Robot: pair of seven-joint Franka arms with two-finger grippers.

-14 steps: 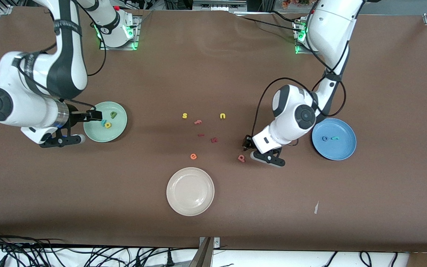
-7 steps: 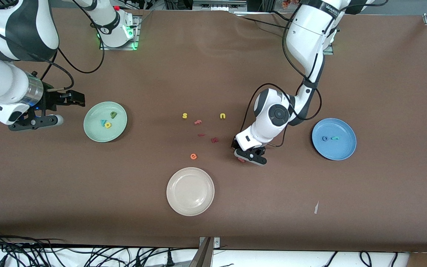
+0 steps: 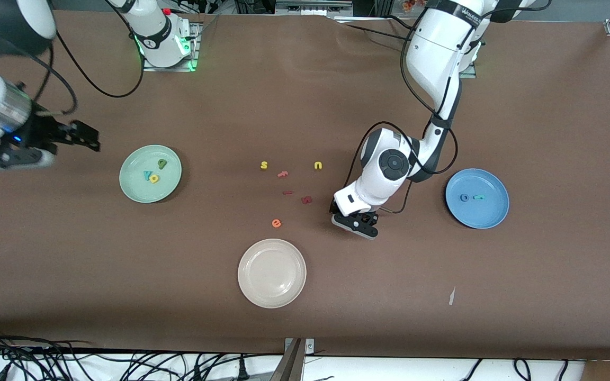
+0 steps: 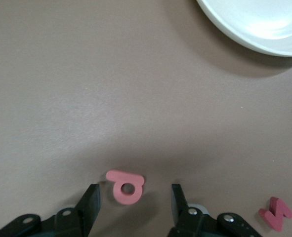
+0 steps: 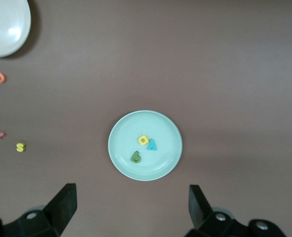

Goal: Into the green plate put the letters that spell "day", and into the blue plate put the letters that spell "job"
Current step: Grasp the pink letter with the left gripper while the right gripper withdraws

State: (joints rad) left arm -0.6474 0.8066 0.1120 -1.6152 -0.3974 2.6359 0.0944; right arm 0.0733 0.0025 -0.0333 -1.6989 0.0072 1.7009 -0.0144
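The pink-red b (image 4: 127, 185) lies flat on the table between the fingers of my left gripper (image 4: 134, 198), which is open with a gap on each side of the letter. In the front view the left gripper (image 3: 356, 218) hides the b. The blue plate (image 3: 484, 216) holds the blue o (image 3: 464, 198) and the teal j (image 3: 478, 198). The green plate (image 3: 140, 191) holds the green d (image 3: 162, 163), teal y (image 3: 147, 174) and yellow a (image 3: 154, 179). My right gripper (image 3: 87, 137) hangs open and empty beside the green plate (image 5: 121, 148), toward the right arm's end.
A cream-white plate (image 3: 271, 288) sits nearest the front camera. Loose letters lie mid-table: yellow s (image 3: 264, 165), pink f (image 3: 283, 173), yellow u (image 3: 318, 165), a small red piece (image 3: 287, 192), a dark red letter (image 3: 306, 200) and an orange e (image 3: 276, 223).
The left gripper slid over the pink b, which now lies between its fingers. The right gripper pulled away from the green plate toward the right arm's end of the table.
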